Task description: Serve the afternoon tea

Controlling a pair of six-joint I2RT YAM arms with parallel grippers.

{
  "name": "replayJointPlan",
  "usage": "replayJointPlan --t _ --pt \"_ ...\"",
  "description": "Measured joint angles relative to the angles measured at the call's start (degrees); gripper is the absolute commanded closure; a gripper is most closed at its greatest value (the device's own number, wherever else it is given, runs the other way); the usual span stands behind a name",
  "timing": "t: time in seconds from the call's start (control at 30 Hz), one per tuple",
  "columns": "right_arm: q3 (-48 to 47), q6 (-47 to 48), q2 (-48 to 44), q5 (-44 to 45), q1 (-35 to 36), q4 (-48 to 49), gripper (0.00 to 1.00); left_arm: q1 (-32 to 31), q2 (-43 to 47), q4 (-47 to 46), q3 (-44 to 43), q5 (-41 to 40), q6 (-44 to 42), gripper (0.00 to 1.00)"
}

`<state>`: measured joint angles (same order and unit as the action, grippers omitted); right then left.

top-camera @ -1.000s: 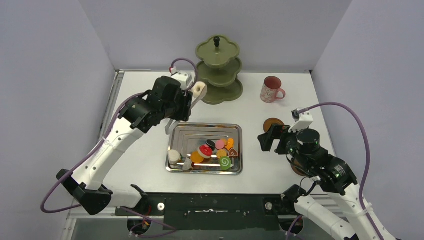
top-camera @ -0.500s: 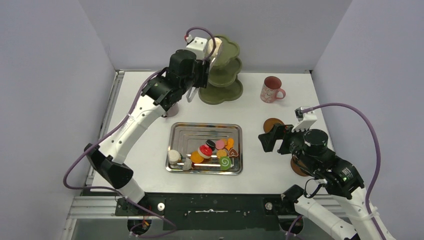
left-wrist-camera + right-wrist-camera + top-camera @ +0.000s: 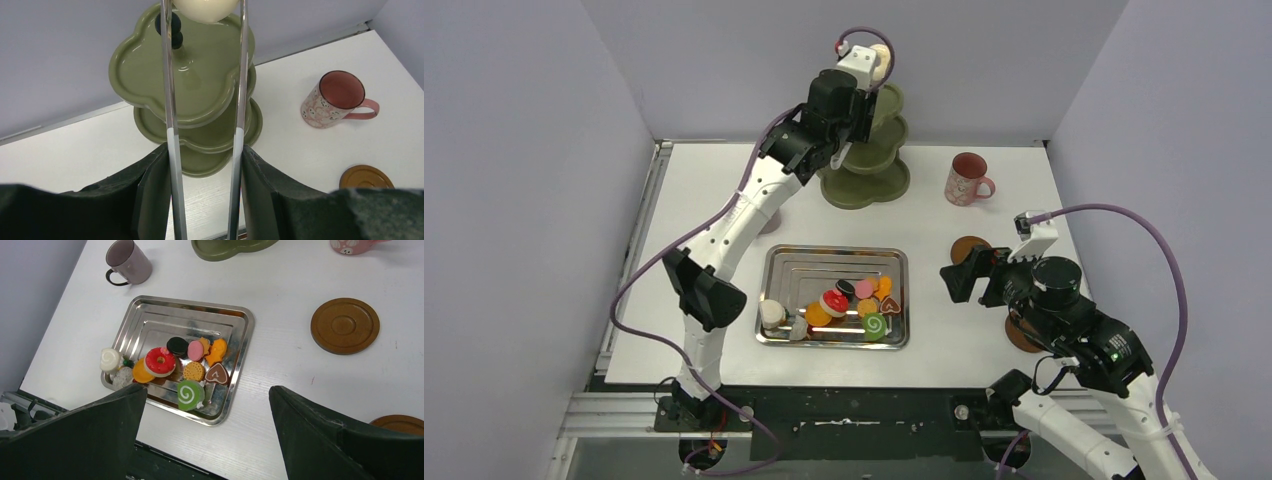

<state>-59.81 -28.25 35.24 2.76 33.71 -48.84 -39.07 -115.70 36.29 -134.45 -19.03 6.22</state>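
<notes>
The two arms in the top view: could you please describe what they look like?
Both have slim white links joined by chunky black joint housings. The left arm and right arm each trail a looping purple cable to a white wrist block. The jaws are broad, dark and matt, as the wrist views show.

I see tray (image 3: 804,268) flat on table (image 3: 684,190), front-centre. Tongs (image 3: 171,140) up off the table, arms close, near parallel.
</notes>
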Motion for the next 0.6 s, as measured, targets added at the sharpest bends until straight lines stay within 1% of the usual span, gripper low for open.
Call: replayJointPlan --t 0.3,0.47,0.6 --pt "0.0 -0.04 0.0 1.25 0.0 0.39 0.0 -0.22 -6.16 2.82 -3.8 -0.31 -1.55 0.64" --pt "0.0 0.22 0.0 1.81 0.0 0.39 0.0 -0.33 -8.24 4.2 -4.55 -0.33 -2.54 0.63" --pt "0.0 0.79 0.0 2.62 0.0 0.37 0.0 -0.61 -9.7 5.11 -6.01 -0.85 -3.32 0.57"
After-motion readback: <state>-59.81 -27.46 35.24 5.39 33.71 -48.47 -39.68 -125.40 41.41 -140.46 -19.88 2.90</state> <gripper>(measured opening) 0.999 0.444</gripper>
